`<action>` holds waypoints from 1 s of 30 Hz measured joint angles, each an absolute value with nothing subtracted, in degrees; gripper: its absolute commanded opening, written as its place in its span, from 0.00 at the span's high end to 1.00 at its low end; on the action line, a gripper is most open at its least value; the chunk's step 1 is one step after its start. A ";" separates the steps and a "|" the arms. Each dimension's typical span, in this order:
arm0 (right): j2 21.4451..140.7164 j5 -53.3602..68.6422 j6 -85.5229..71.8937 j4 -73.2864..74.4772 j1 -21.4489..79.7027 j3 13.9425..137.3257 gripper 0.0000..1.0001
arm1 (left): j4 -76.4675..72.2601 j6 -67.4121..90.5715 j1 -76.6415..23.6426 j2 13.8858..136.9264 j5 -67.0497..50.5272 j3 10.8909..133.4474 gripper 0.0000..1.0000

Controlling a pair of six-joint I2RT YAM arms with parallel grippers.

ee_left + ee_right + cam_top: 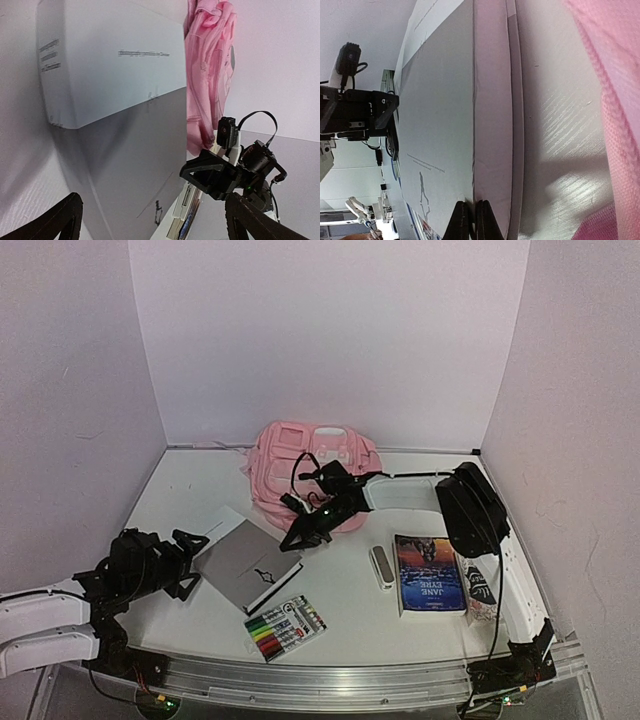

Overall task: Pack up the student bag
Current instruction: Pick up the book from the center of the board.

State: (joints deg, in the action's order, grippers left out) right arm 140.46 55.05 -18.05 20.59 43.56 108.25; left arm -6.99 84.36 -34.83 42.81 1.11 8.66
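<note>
The pink student bag (310,468) lies at the back middle of the table; it also shows in the left wrist view (210,75) and at the right edge of the right wrist view (620,100). A grey book (245,565) lies in front of it. My right gripper (297,535) is low at the book's far right corner, between the book and the bag. Its fingertips (462,222) are pressed together on the cover's edge (473,150). My left gripper (195,562) is wide open at the book's left edge, with the book (125,150) filling its view.
A pack of coloured markers (285,628) lies at the front. A white eraser-like block (381,567), a "Jane Eyre" paperback (430,573) and a second paperback (481,590) lie at the right. The far left end of the grey book is white.
</note>
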 measured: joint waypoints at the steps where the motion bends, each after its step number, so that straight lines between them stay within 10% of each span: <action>1: 140.46 55.31 -18.90 20.44 43.43 108.25 1.00 | -5.99 84.70 -34.83 42.11 1.21 8.15 0.00; 17: 139.04 61.68 -39.31 5.05 42.02 100.88 1.00 | -26.22 85.28 -34.83 65.98 -4.06 7.53 0.02; 30: 138.75 61.99 -38.88 4.14 41.98 100.02 0.93 | -49.32 82.41 -34.70 83.25 -6.94 11.09 0.60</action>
